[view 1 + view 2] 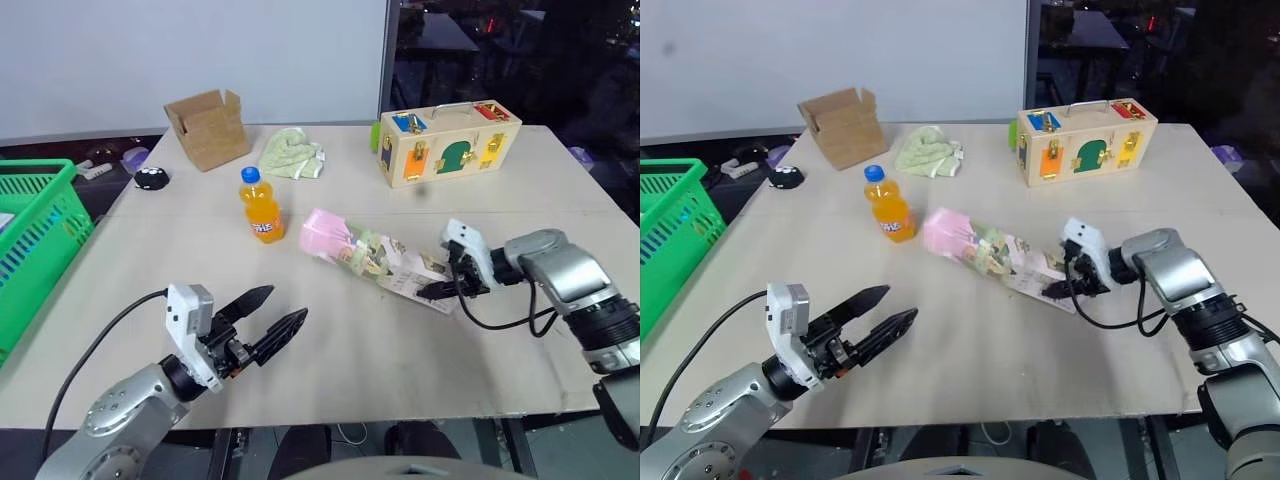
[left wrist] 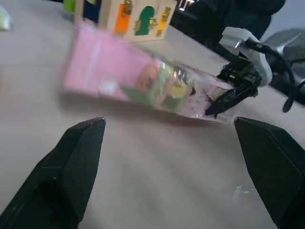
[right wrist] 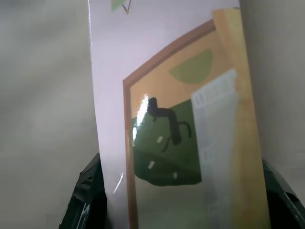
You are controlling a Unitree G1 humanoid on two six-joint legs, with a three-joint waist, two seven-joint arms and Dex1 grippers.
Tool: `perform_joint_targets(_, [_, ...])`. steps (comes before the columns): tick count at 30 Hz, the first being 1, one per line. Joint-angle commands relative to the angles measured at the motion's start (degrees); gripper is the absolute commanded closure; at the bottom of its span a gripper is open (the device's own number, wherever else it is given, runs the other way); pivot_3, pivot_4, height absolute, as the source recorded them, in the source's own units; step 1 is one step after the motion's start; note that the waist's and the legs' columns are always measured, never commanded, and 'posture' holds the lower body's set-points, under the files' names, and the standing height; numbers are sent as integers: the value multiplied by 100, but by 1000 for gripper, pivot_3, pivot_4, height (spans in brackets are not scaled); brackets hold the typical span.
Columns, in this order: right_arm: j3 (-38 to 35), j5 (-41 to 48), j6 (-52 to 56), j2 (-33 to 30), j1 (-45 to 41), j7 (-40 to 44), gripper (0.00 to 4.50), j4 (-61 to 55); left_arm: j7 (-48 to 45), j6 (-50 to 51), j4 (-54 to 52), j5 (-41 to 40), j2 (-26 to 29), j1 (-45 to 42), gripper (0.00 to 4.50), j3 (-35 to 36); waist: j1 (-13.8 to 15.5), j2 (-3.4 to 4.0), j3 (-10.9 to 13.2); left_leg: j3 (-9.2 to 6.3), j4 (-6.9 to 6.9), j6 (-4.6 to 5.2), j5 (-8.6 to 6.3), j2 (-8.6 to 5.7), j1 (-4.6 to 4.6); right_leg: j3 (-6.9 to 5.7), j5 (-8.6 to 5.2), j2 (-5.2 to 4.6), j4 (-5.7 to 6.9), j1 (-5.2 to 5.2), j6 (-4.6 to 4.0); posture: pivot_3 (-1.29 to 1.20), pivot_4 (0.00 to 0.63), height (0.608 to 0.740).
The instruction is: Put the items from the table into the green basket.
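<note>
Nearest, our left gripper (image 1: pixel 264 320) hangs jaws apart over the pale plywood table (image 1: pixel 350 350). Farther, our right gripper (image 1: pixel 447 287) is clamped on the long flat pink printed carton (image 1: pixel 370 255) (end only): lift level. Bright green slotted plastic basket (image 1: pixel 30 235) sits far left.

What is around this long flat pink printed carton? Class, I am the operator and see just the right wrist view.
Observer: The right gripper is shut on one end of the long flat pink printed carton, which lies on the wide pale plywood table.
Operator: What else must go in?
Observer: A small orange soda bottle with a blue cap stands upright beside the carton's other end.
Operator: Where is the basket?
Observer: The bright green slotted plastic basket sits off the table's left edge.
Operator: And the other arm?
Observer: The left gripper is open above the table's near side, holding nothing.
</note>
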Motion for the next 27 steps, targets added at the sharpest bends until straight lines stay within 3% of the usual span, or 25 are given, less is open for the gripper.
perform_joint_targets(1, [-448, 789, 498, -157, 176, 167, 2213, -981, 293, 151, 99, -691, -100, -296, 0, 62, -6, -1, -1, -1, 0, 0, 0, 0, 1, -2, -1, 0, 0, 1, 1, 83, 0, 740])
perform_joint_targets(7, [-522, 1539, 997, 162, 239, -184, 2213, -1760, 716, 347, 376, -1451, -355, -1027, 0, -225, -49, -2, -1, 3, 4, 0, 0, 3, 9, 8, -10, 12, 4, 2, 18, 49, 0, 740])
perform_joint_targets(18, [-276, 2460, 1288, 341, 6, -81, 2213, -1952, 746, 343, 513, -1919, -424, -1730, 0, -540, -41, -3, -2, 1, 8, 0, 0, 1, 1, 8, 1, 14, 0, 2, 0, 43, 0, 740])
perform_joint_targets(21, [-270, 2548, 1268, 344, -8, -126, 2255, -1884, 750, 348, 477, -2038, -419, -1713, 752, -534, -50, -3, -2, 3, 8, 0, 0, 1, 2, 10, 1, 14, 1, 2, 0, 43, 0, 740])
perform_joint_targets(25, [-255, 2671, 1226, 322, -19, -76, 2255, -1845, 774, 313, 470, -2086, -402, -1685, 2554, -513, -42, -3, -2, 2, 8, 0, 0, 1, 3, 10, -1, 15, 1, 2, 3, 55, 0, 740])
perform_joint_targets(26, [-253, 2692, 1199, 316, -13, -51, 1615, -1847, 781, 302, 470, -2098, -399, -1689, 2629, -507, -39, -3, -2, 2, 8, 0, 0, 1, 3, 9, -1, 15, 1, 2, 3, 55, 0, 740])
perform_joint_targets(27, [-240, 2685, 1136, 291, 2, -17, 1444, -1868, 802, 289, 463, -2119, -398, -1698, 2629, -496, -38, -3, -2, 2, 9, 0, 0, 1, 3, 9, -1, 15, 1, 2, 3, 54, 0, 740])
